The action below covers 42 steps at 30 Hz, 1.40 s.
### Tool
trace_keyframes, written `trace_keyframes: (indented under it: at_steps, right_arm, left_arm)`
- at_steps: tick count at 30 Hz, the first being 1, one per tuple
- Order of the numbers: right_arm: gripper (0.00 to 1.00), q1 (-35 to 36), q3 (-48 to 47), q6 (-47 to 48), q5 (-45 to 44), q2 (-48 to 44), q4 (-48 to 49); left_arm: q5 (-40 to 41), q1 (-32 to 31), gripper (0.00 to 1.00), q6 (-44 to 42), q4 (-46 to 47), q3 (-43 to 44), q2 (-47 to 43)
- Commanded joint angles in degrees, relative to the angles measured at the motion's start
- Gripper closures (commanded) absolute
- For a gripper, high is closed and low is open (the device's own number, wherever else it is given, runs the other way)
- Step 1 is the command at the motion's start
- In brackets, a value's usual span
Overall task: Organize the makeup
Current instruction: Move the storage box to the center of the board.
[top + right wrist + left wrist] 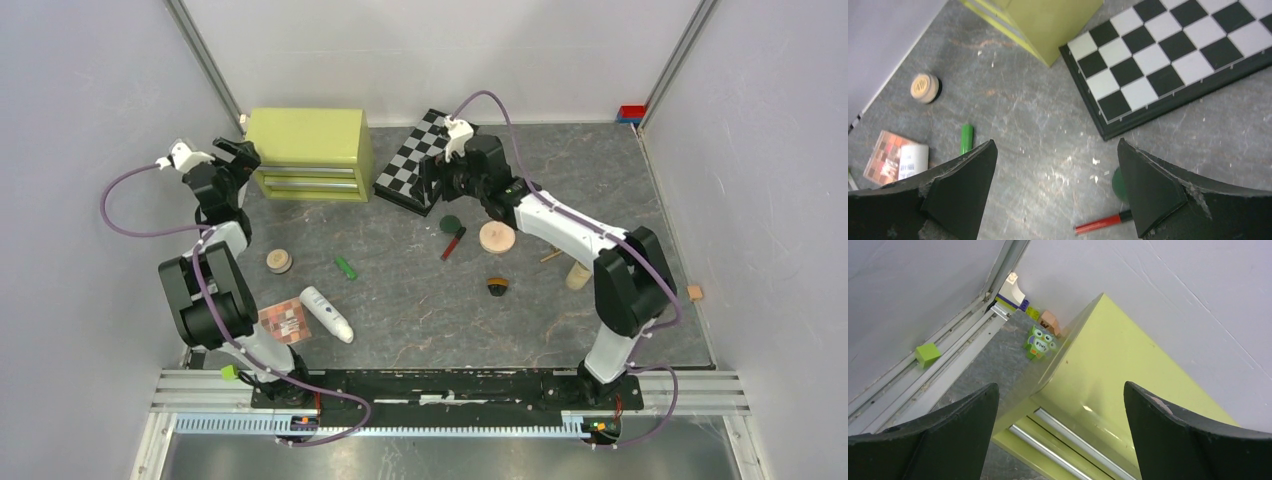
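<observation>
The makeup lies scattered on the grey table. Toward the left are a tan jar [279,261] [924,87], a green stick [345,268] [966,138], a white tube [327,313] and an eyeshadow palette [283,323] [895,157]. In the middle lie a dark green disc [451,224] [1118,184], a red stick [453,243] [1098,223], a peach compact [497,237] and a beige bottle [577,275]. My left gripper [238,153] [1060,400] hangs open by the yellow-green drawer chest [310,150] [1108,370], holding nothing. Over the front part of the checkerboard, my right gripper [437,182] [1055,155] is open and empty.
A checkerboard [418,160] [1173,55] leans at the back beside the chest. Toy blocks [1040,342] sit behind the chest in the corner, and a green block [928,354] rests on the rail. A small dark and orange item [497,287] lies near the middle.
</observation>
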State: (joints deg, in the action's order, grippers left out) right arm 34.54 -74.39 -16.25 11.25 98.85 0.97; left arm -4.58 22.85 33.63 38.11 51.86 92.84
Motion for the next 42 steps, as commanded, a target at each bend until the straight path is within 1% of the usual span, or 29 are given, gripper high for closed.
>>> trace_keyframes:
  at_steps: [1, 8, 10, 14, 19, 26, 30, 33, 38, 42]
  right_arm:
    - [0.03, -0.6, -9.3, -3.1, -1.4, 4.6, 0.5]
    - [0.03, -0.7, -20.1, -3.8, -1.5, 11.7, -0.9]
    - [0.03, -0.8, -22.4, -3.7, -1.6, 13.3, -2.5]
    - [0.03, -1.0, -25.5, -4.3, -0.7, 16.6, -1.5]
    - [0.03, -1.0, -29.0, -6.9, 1.2, 21.3, 5.0]
    - [0.03, -1.0, -35.5, -16.5, 4.9, 29.4, 15.5]
    - [0.03, -1.0, -36.8, -21.1, 5.7, 32.3, 20.0]
    - [0.03, -1.0, -37.6, -20.7, 5.3, 33.3, 20.0]
    - [0.03, -1.0, -38.0, -19.6, 4.8, 34.1, 19.0]
    - [0.03, -1.0, -37.9, -19.3, 4.8, 34.4, 18.0]
  left_arm:
    - [-3.1, 0.9, 0.00, 0.7, 3.2, 5.0, 3.3]
    - [-4.8, 1.7, 0.00, 0.5, 1.9, 10.2, 9.1]
    - [-5.9, 1.8, 0.00, 0.2, 1.1, 12.2, 10.7]
    - [-8.2, 1.8, 0.00, 0.3, 0.4, 15.6, 13.8]
    - [-14.1, 1.8, 0.00, 1.1, 0.6, 19.2, 17.6]
    - [-19.7, 1.3, 0.00, 2.6, 1.0, 21.1, 20.6]
    - [-21.6, -0.7, 0.00, 1.3, -1.4, 21.8, 20.4]
    - [-21.8, -3.0, 0.00, -0.5, -3.3, 20.5, 18.6]
    - [-21.6, -5.0, 0.00, 0.8, -2.4, 15.4, 14.8]
    - [-20.6, -7.7, 0.00, -0.2, -3.1, 12.2, 11.1]
